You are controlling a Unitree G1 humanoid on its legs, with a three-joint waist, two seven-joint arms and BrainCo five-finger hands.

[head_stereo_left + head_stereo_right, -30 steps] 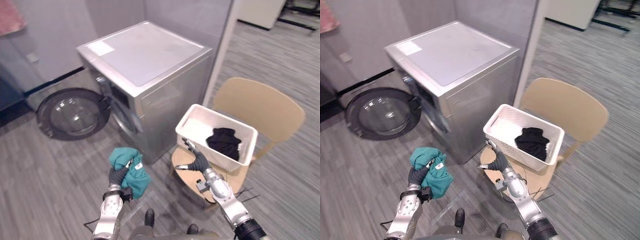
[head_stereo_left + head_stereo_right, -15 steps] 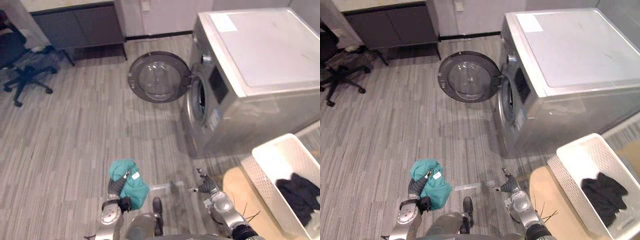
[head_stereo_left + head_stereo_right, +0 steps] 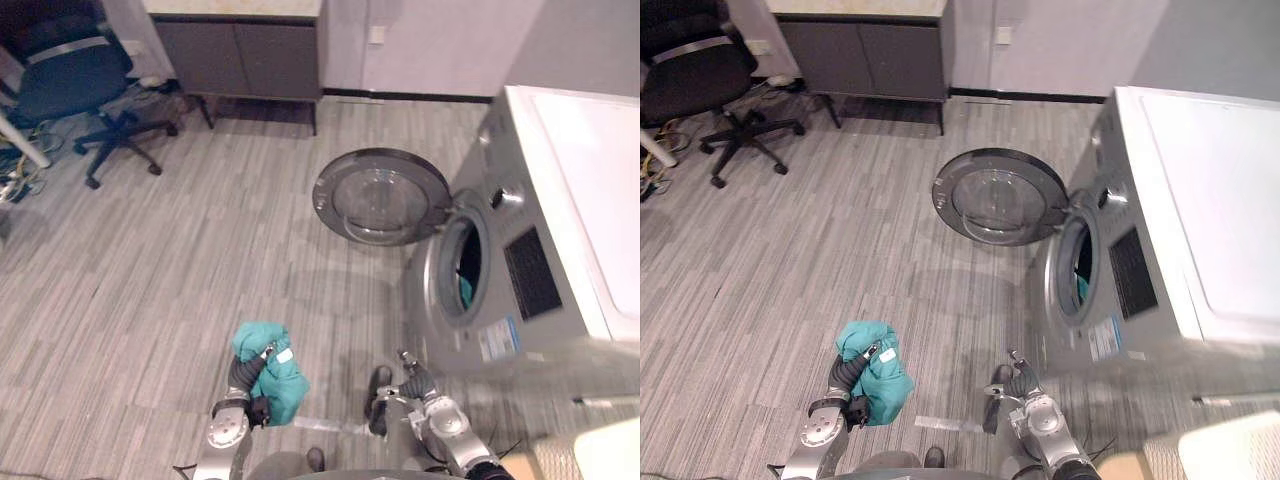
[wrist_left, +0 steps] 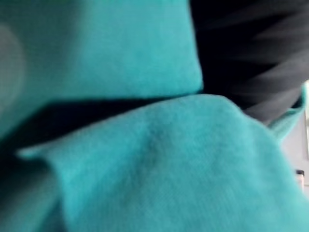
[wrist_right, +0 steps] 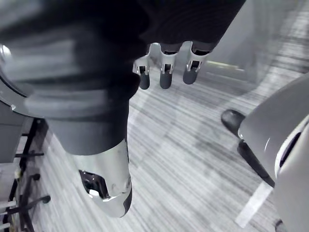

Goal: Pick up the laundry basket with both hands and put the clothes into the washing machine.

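My left hand (image 3: 241, 376) is low in front of me, shut on a bunched teal garment (image 3: 272, 378); the same teal cloth (image 4: 169, 159) lies right up against the left wrist camera. The silver washing machine (image 3: 560, 250) stands to the right. Its round door (image 3: 380, 197) is swung wide open, and a bit of teal cloth (image 3: 466, 290) shows inside the drum opening (image 3: 455, 268). My right hand (image 3: 420, 381) hangs low near the machine's front, its fingers (image 5: 165, 72) straight and holding nothing. A white corner of the laundry basket (image 3: 612, 450) sits at the lower right.
A black office chair (image 3: 75, 80) stands at the far left by a dark cabinet (image 3: 240, 60) along the back wall. Wood-look floor stretches between me and the washer door. A pale strip of tape (image 3: 325, 426) lies on the floor near my feet.
The camera has swung left, from the basket on its chair to the washer's open front. My left hand still holds the teal garment; my right hand stays open.
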